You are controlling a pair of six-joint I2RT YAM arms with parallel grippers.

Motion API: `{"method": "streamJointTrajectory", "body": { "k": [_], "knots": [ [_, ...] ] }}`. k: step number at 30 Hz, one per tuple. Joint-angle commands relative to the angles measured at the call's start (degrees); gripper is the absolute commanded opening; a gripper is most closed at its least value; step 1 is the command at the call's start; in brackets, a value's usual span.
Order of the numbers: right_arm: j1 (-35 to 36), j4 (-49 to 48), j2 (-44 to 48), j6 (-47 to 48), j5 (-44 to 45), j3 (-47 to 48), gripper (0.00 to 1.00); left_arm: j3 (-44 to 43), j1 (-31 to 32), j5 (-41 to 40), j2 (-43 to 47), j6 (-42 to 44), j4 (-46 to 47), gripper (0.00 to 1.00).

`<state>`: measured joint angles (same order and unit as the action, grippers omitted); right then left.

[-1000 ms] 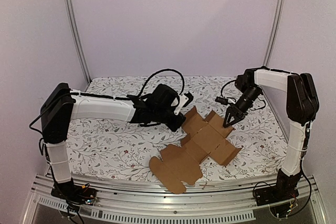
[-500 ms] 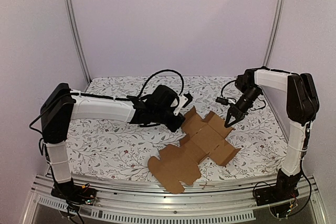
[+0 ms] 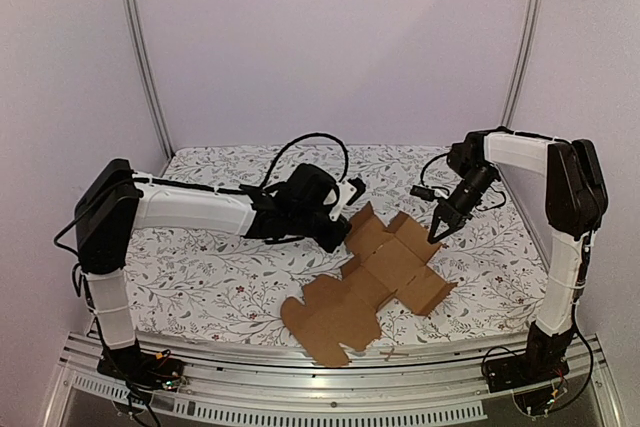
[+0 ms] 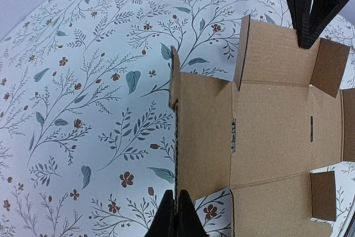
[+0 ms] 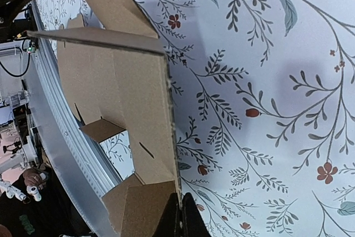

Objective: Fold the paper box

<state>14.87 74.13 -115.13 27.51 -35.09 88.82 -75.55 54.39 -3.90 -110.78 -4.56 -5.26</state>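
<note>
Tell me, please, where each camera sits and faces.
Top external: above and behind the bases, looking down at the table; left arm and right arm show.
Left wrist: looks along the left gripper, pinching the paper box.
Right wrist: looks along the right gripper, pinching the adjacent flap.
Both wrist views share the paper box.

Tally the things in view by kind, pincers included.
paper box: 1
pincers: 2 (left pincer, right pincer), each shut on a box flap
floral table cover: 1
Total: 4
</note>
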Motion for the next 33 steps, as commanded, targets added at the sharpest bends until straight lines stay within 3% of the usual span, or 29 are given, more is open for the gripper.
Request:
{"method": "streamJointTrajectory", "body": {
  "k": [1, 4, 6, 12, 16, 24, 33],
  "knots": [
    [0.07, 0.45, 0.71, 0.44, 2.15, 1.25, 0.00, 2.11, 0.19, -0.91, 4.11, -0.30, 2.29, 0.14],
    [0.26, -1.09, 3.54, 0.32, 8.84, 5.21, 0.00, 4.45, 0.11, -3.70, 7.25, -0.75, 0.58, 0.38],
    [1.06, -1.67, 5.76, 0.69, 15.86, 8.88, 0.00, 7.18, -0.26, -3.57, 10.64, -1.13, -0.04, 0.44],
    [8.42, -9.19, 8.06, 7.57, 41.42, 16.34, 0.00, 18.66, -1.48, -3.74, 21.63, -6.81, 2.77, 0.47],
    [14.07, -18.51, 8.33, 12.66, 52.02, 15.54, 0.00, 25.82, -3.41, -7.90, 25.91, -11.32, 4.26, 0.48],
    [28.60, -45.58, 12.97, 22.38, 65.63, -6.22, 0.00, 35.32, -9.81, -14.65, 27.59, -18.53, 10.01, 0.49],
    [36.55, -68.28, 18.63, 28.53, 72.54, -24.08, 0.00, 41.10, -15.61, -7.88, 23.41, -22.31, 21.08, 0.49]
  ]
}}
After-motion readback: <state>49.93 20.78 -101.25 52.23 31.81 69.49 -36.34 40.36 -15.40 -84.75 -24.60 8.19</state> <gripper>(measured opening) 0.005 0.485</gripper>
